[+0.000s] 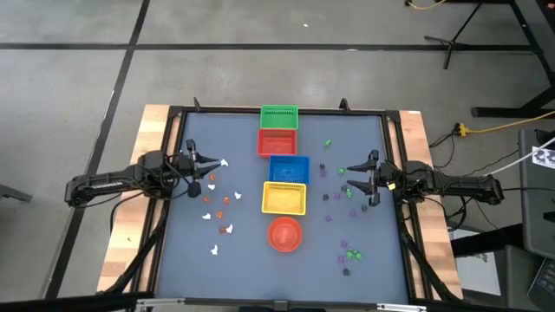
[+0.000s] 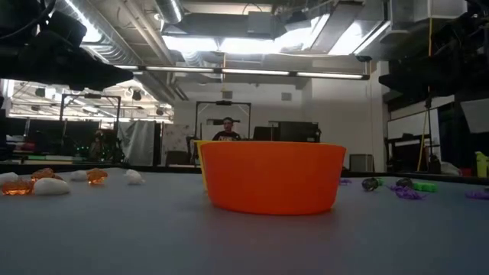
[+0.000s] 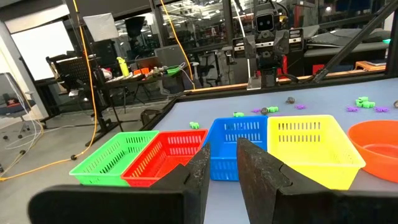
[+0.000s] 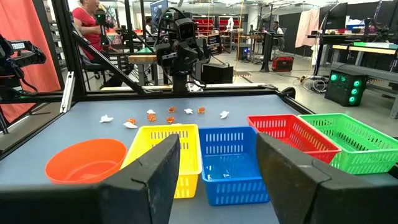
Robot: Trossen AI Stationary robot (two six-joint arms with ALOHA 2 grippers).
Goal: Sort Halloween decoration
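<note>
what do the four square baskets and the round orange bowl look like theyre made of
The green basket, red basket, blue basket and yellow basket look like moulded plastic: thin slotted walls in bright, even colour with a slight sheen. The orange bowl also looks like plastic, with a smooth, seamless, nearly matte wall. It could be another smooth material.

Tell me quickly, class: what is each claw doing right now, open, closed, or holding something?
Left claw: nearly closed, narrow gap, nothing visibly held, above the table's left side.
Right claw: half open, empty, above the right side.
</note>
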